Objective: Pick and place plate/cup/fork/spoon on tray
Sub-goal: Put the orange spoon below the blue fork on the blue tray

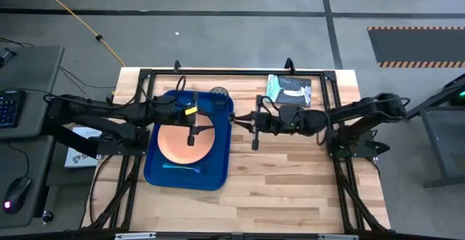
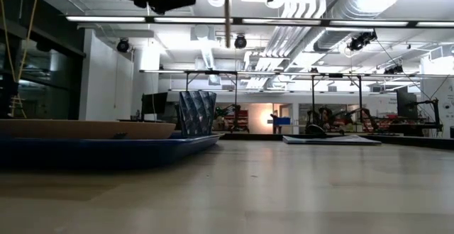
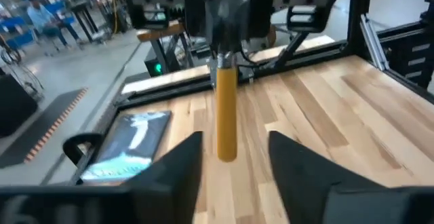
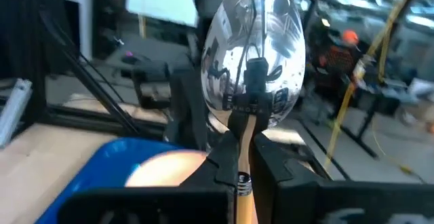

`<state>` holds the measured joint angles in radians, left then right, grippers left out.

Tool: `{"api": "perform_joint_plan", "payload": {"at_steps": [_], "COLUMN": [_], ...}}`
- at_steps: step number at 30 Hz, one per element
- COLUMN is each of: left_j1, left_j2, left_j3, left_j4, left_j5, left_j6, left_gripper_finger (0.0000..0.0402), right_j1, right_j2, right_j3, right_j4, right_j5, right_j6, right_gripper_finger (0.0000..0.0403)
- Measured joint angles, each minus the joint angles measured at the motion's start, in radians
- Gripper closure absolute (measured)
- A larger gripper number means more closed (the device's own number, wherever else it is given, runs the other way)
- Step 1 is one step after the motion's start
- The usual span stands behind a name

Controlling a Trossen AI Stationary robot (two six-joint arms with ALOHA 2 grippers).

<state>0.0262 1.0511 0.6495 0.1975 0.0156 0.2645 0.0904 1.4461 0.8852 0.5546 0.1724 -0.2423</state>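
The dark-blue tray lies on the table's left half. On it lie the peach plate, the light-blue fork near its front rim, and the grey cup, which stands at its far right corner. My right gripper is above the tray's right rim, shut on the spoon, which stands upright with its bowl up. My left gripper is open and empty above the plate. It faces the hanging orange handle from the left, apart from it. My right gripper pinches the spoon's metal neck just below the silver bowl between its two fingers. The fingers come level from the table's right and lie across the neck. The spoon is upright and lifted clear, with the handle's free end hanging high above the table.
A flat teal-and-black packet lies at the table's far right. Bare wood lies right of the tray and toward the near edge. A black frame runs round the table's edges.
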Motion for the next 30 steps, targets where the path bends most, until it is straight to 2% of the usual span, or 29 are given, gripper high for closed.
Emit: {"api": "perform_joint_plan", "payload": {"at_steps": [4, 9, 12, 17, 19, 24, 26, 30], "left_j1": [0.005, 0.016, 0.021, 0.017, 0.013, 0.012, 0.013, 0.013], "left_j2": [0.067, 0.146, 0.172, 0.217, 0.237, 0.255, 0.254, 0.245], "left_j3": [-0.001, -0.001, 0.018, 0.048, 0.059, 0.075, 0.075, 0.075], "left_j4": [0.047, 0.126, 0.149, 0.146, 0.148, 0.164, 0.163, 0.165], "left_j5": [0.001, 0.003, 0.019, 0.106, 0.106, 0.065, 0.063, 0.066], "left_j6": [-0.037, -0.053, -0.068, -0.081, -0.081, -0.097, -0.097, -0.094], "left_gripper_finger": [0.0191, 0.0153, 0.0148, 0.0152, 0.0156, 0.0195, 0.0230, 0.0324], "right_j1": [-0.015, -0.026, -0.026, -0.025, -0.025, -0.025, -0.025, -0.025], "right_j2": [0.061, 0.081, 0.081, 0.081, 0.082, 0.081, 0.081, 0.081], "right_j3": [0.000, 0.000, 0.000, 0.000, 0.000, 0.000, 0.000, 0.000], "right_j4": [0.096, 0.161, 0.184, 0.191, 0.202, 0.213, 0.212, 0.209], "right_j5": [-0.042, -0.074, -0.080, -0.097, -0.119, -0.130, -0.130, -0.123], "right_j6": [-0.033, -0.040, -0.050, -0.055, -0.054, -0.055, -0.055, -0.054], "right_gripper_finger": [0.0402, 0.0402, 0.0402, 0.0402, 0.0402, 0.0402, 0.0402, 0.0402]}}
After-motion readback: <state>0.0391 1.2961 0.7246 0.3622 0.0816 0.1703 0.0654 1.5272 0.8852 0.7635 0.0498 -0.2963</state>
